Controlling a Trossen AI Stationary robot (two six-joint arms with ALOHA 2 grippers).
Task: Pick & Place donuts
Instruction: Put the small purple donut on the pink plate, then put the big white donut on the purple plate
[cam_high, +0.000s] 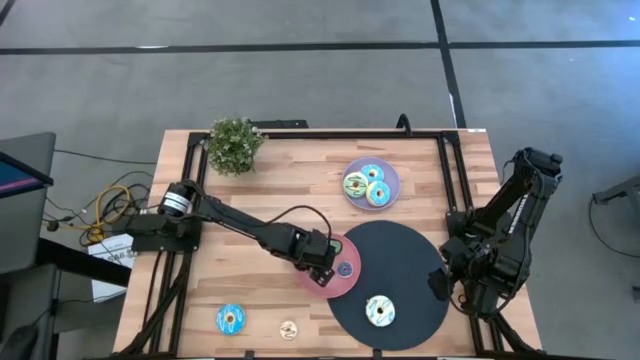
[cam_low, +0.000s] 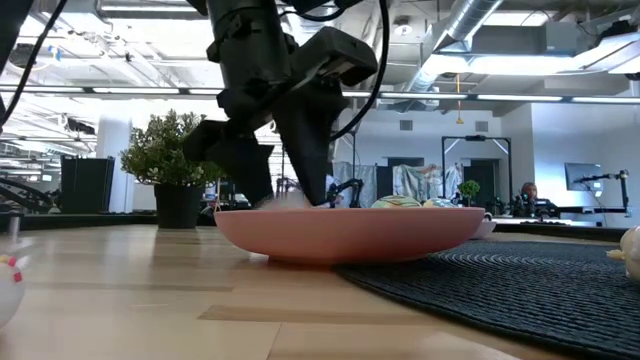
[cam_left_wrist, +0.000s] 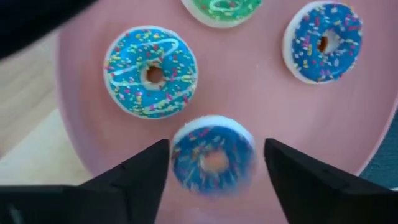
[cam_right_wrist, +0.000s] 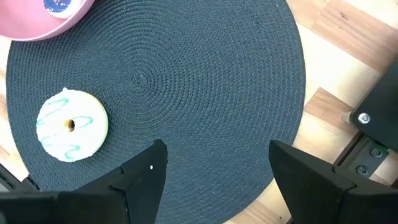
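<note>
Pink plate holds four donuts: three blue sprinkled, one green. Left gripper hangs over it, fingers spread either side of a blue donut, not touching it. Lilac plate at the back holds three donuts. Black mat carries one white donut. Right gripper waits spread over the mat. Two donuts lie near left; plant far left.

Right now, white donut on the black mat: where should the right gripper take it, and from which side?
Across the outer rim, from straight above. The white donut lies flat on the black mat, hole up, with bare mat all round it, so either finger has room beside the ring. The right gripper is open, off to one side of it.
</note>
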